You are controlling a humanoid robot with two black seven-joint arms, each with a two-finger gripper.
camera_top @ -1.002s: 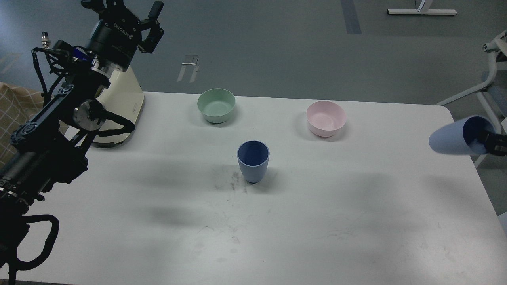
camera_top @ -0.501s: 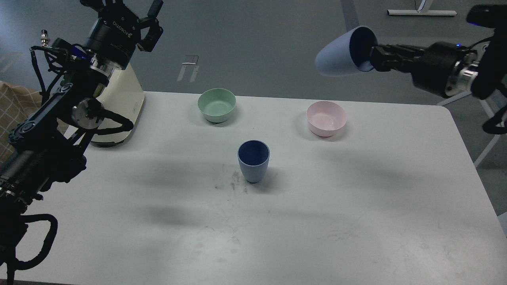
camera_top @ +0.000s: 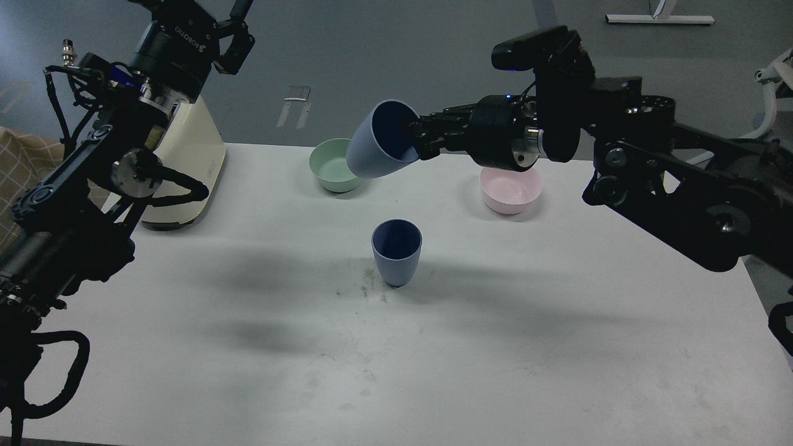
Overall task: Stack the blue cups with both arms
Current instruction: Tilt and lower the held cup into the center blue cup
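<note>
A: Where are the two cups?

B: The lighter periwinkle-blue matte tumbler point(camera_top: 378, 142) hangs in the air, tipped on its side with its mouth turned toward the right arm. The right gripper point(camera_top: 416, 137) pinches its rim, one finger reaching inside the mouth. The slate-blue matte tumbler point(camera_top: 396, 251) stands upright near the middle of the white table point(camera_top: 557, 347), mouth up, nothing touching it. The held cup is above and behind it, clear of it.

A: And the right arm itself?

B: The black jointed right arm point(camera_top: 669, 179) comes in from the right edge and stretches left across the table, passing over the round pink bowl point(camera_top: 509, 189) and hiding its far rim.

A: What about the left side?

B: The black left arm point(camera_top: 87, 186) rises along the left edge. The left gripper point(camera_top: 214, 25) is raised at the top of the view with its fingers spread apart, holding nothing.

A: Anything else around?

B: A round mint-green bowl point(camera_top: 330, 166) sits at the far side of the table, partly behind the held cup. A cream-coloured appliance point(camera_top: 189, 167) stands at the far left corner, behind the left arm.
</note>
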